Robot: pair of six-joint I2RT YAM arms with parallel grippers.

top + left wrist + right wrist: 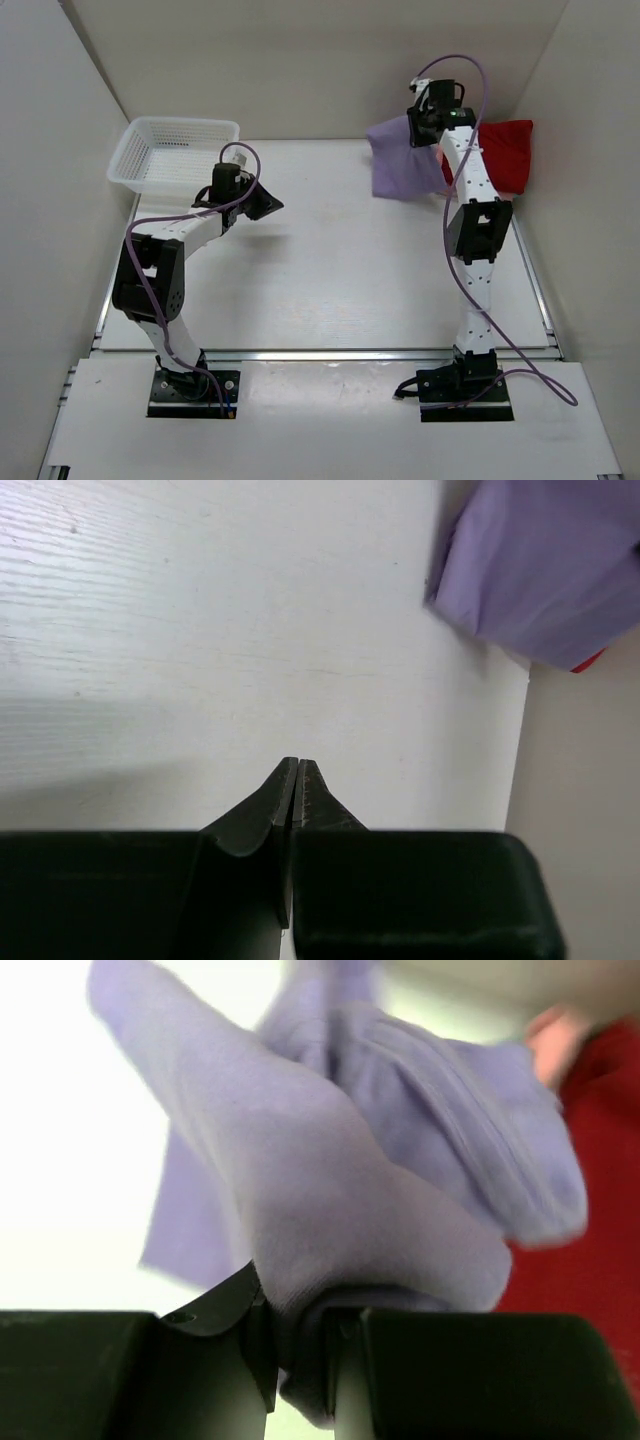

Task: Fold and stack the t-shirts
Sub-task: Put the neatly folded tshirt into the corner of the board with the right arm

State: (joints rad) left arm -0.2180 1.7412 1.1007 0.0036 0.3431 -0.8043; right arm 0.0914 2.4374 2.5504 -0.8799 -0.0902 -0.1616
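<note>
The lavender t-shirt [398,158] hangs at the back right of the table, bunched, and shows in the left wrist view [550,565] and the right wrist view [330,1180]. My right gripper [425,125] is shut on a fold of it [300,1360] and holds it up. The bright red t-shirt [508,152] lies behind it at the far right, also in the right wrist view [590,1220]. A bit of salmon pink cloth [550,1045] shows under the red one. My left gripper [268,203] is shut and empty [297,780] above the bare table, left of centre.
A white lattice basket [172,152] stands at the back left corner, just behind my left arm. White walls close in the table on the left, back and right.
</note>
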